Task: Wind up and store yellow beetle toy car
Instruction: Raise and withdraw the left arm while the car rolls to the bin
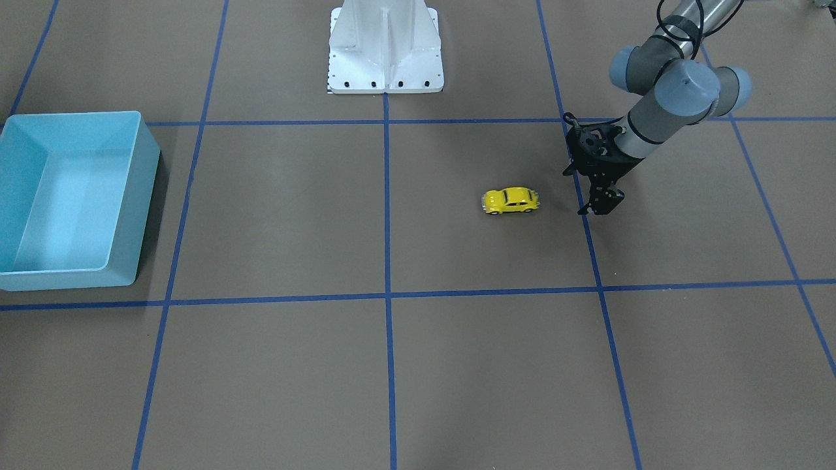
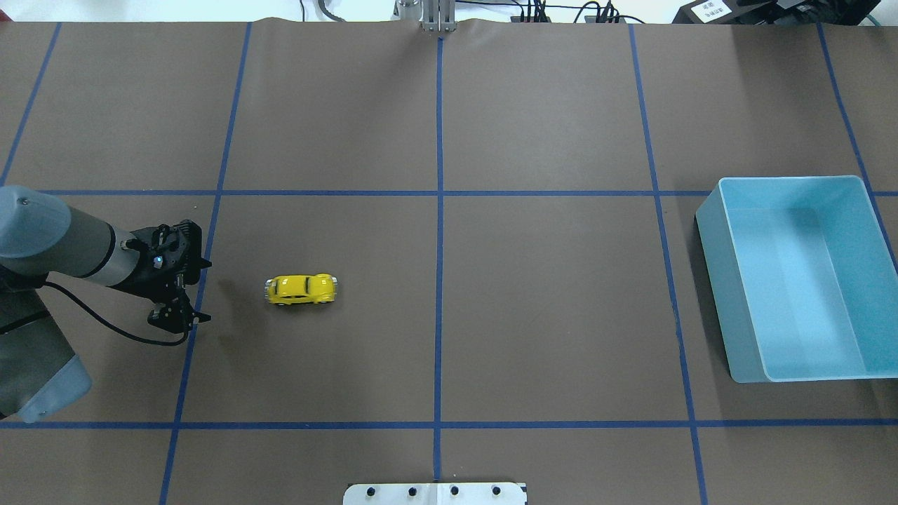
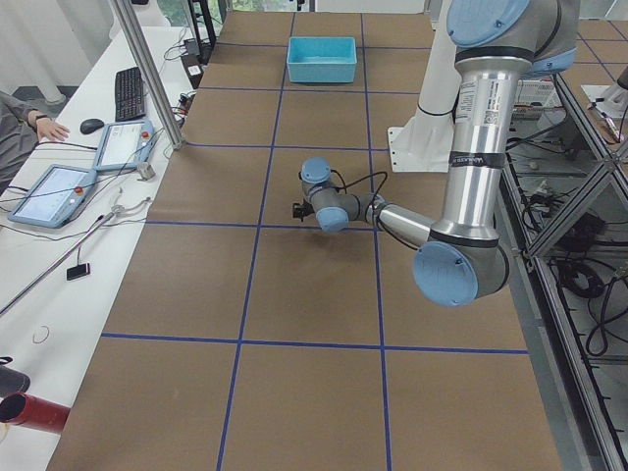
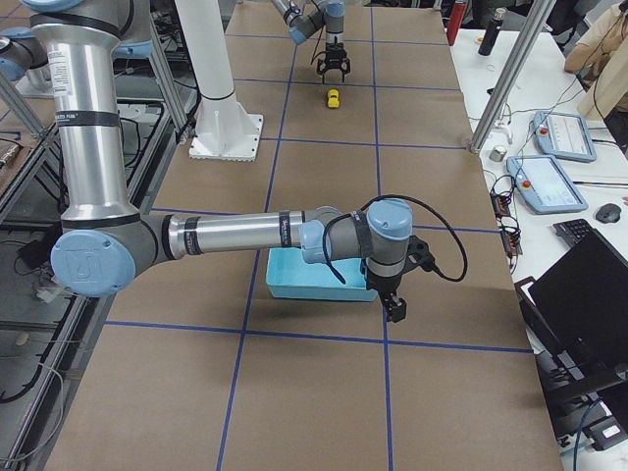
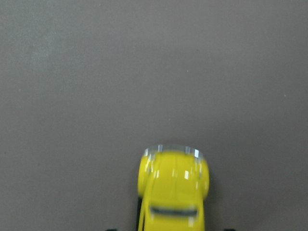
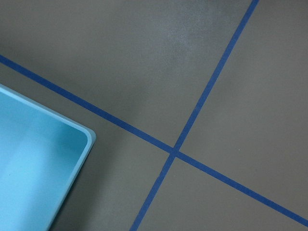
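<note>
The yellow beetle toy car [image 1: 511, 200] stands on its wheels on the brown table, also in the overhead view [image 2: 302, 288] and far off in the exterior right view [image 4: 334, 97]. My left gripper [image 1: 574, 192] is open and empty, low over the table, about a car's length behind the car [image 2: 205, 291]. The left wrist view shows the car [image 5: 173, 192] straight ahead at the bottom edge. My right gripper [image 4: 395, 312] hangs just beyond the blue bin [image 4: 314, 285]; it is open.
The blue bin [image 2: 712, 280] is empty at the table's far right end, its corner in the right wrist view [image 6: 48, 173]. The white robot base [image 1: 385, 52] stands at the table's mid edge. Blue tape lines grid the table.
</note>
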You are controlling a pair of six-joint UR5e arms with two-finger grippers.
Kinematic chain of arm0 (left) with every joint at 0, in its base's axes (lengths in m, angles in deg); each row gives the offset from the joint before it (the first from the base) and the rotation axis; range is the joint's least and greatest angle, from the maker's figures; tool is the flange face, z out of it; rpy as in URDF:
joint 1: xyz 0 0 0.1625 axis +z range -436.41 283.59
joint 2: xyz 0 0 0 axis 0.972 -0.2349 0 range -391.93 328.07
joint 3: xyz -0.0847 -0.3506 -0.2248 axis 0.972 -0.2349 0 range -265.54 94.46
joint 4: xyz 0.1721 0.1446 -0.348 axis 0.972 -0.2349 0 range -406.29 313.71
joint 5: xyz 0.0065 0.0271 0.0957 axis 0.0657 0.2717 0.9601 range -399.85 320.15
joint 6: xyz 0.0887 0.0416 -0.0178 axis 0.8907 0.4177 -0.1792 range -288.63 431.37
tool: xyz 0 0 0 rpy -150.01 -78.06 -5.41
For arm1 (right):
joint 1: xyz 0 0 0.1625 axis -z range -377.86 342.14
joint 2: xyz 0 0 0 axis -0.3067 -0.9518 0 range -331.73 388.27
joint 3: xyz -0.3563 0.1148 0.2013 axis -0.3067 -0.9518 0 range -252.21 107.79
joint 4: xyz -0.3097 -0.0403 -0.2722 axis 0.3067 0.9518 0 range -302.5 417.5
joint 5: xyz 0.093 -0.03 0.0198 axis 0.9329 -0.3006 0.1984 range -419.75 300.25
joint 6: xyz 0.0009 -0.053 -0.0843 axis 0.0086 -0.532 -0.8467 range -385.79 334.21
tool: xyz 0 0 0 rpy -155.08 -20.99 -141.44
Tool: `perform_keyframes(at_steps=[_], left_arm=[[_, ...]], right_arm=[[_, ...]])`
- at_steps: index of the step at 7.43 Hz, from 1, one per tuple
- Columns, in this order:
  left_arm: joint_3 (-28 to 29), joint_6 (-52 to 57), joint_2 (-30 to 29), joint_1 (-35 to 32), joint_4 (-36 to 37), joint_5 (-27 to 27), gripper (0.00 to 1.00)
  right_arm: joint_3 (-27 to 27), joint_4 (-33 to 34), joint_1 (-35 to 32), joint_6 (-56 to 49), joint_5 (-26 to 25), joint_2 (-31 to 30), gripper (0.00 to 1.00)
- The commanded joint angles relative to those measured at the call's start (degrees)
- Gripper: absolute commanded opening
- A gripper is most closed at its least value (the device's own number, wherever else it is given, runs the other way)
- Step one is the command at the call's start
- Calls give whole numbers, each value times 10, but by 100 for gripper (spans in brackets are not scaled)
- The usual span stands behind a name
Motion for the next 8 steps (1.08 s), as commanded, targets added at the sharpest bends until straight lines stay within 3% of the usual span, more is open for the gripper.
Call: perform_keyframes(at_steps=[1, 4, 7, 8], left_arm=[[-1, 0, 0, -4, 0, -3, 100], [-4, -2, 0, -42, 3, -55, 100], [-9, -3, 28, -123, 15, -96, 100], [-11, -3, 31, -168, 48, -125, 100]], right_arm=[[0, 0, 0, 0, 0, 0, 100], [0, 0, 0, 0, 0, 0, 100], [0, -1, 0, -1, 0, 0, 100], [0, -1, 0, -1, 0, 0, 100]])
